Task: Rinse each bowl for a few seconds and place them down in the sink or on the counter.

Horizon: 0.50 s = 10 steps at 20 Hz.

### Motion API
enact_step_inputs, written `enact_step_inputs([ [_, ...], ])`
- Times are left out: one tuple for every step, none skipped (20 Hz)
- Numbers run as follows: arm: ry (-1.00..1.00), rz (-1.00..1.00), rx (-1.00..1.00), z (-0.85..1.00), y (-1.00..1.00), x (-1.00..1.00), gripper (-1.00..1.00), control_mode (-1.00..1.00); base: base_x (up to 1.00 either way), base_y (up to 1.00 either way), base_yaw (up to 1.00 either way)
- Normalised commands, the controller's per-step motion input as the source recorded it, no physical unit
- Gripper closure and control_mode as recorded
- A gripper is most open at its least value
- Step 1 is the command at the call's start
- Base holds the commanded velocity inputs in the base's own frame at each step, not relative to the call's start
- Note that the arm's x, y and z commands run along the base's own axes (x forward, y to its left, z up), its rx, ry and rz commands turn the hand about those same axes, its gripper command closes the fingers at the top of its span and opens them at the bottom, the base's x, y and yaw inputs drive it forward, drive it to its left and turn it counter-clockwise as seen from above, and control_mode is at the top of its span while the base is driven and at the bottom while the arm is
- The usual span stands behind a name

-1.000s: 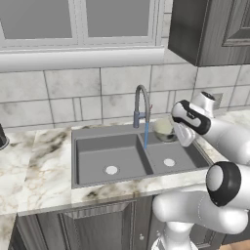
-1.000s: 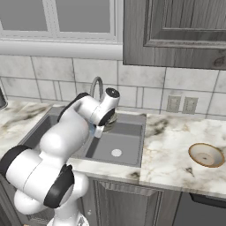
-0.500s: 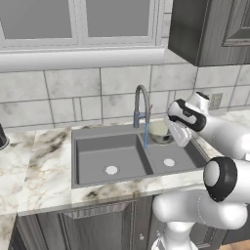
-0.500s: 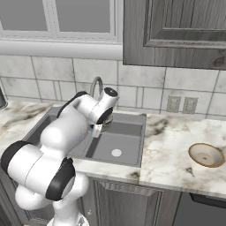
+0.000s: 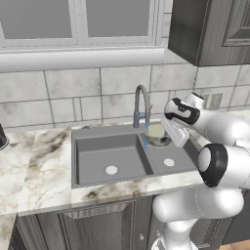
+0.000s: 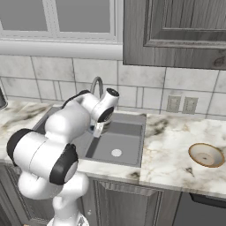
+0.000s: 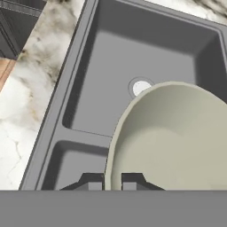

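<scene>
Bowl (image 7: 177,137) shifted left, in end effector (image 7: 112,182)

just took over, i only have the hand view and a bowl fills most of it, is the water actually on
Observer: Yes, a thin blue stream falls from the faucet beside the bowl held by the gripper.
Operator: any other bowl around
Observer: One, a second bowl on the counter right of the sink.
Operator: what's above the sink
Observer: A window, with a dark cabinet to its right.
</scene>
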Motion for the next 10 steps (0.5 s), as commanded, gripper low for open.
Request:
enact_step_inputs([
  [0.01,0.04,0.02,-0.1,0.16,0.2,1.0,-1.0,0.0,0.0,0.0],
  [0.01,0.04,0.02,-0.09,0.14,0.2,1.0,-1.0,0.0,0.0,0.0],
  [0.01,0.03,0.02,-0.09,0.13,0.2,1.0,-1.0,0.0,0.0,0.0],
  [0.02,0.03,0.02,-0.1,0.09,0.21,1.0,-1.0,0.0,0.0,0.0],
  [0.01,0.03,0.02,-0.08,0.03,0.18,1.0,-1.0,0.0,0.0,0.0],
  [0.01,0.04,0.03,-0.06,0.0,0.13,1.0,-1.0,0.0,0.0,0.0],
  [0.0,0.05,0.03,-0.05,0.0,0.08,1.0,-1.0,0.0,0.0,0.0],
  [0.0,0.05,0.02,-0.03,0.0,0.0,1.0,-1.0,0.0,0.0,0.0],
  [0.0,0.05,0.01,0.0,-0.07,0.0,1.0,-1.0,0.0,0.0,0.0],
  [0.0,0.05,0.01,0.0,-0.09,0.0,1.0,-1.0,0.0,0.0,0.0],
])
